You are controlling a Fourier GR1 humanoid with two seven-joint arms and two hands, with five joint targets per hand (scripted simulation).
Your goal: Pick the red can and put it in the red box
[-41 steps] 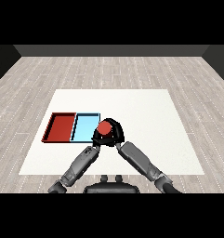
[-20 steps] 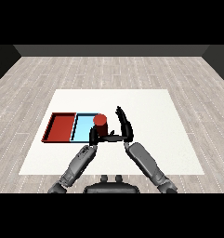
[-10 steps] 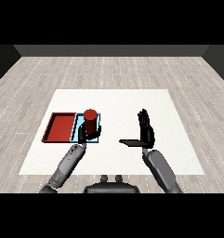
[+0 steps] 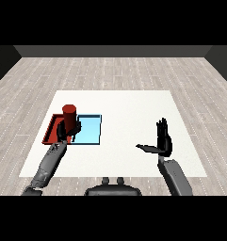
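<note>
I'm carrying the red can (image 4: 69, 116), left hand (image 4: 66, 131) fingers curled round it, at centre-left over the red tray (image 4: 50, 133); next, lower and release. Right hand (image 4: 163, 141) fingers spread, idle.

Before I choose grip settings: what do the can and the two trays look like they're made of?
Red can: smooth, matte, evenly coloured, so painted metal or plastic; can't tell which. Red tray and light blue tray: flat colour, thin raised rims, no shine, probably plastic.
</note>
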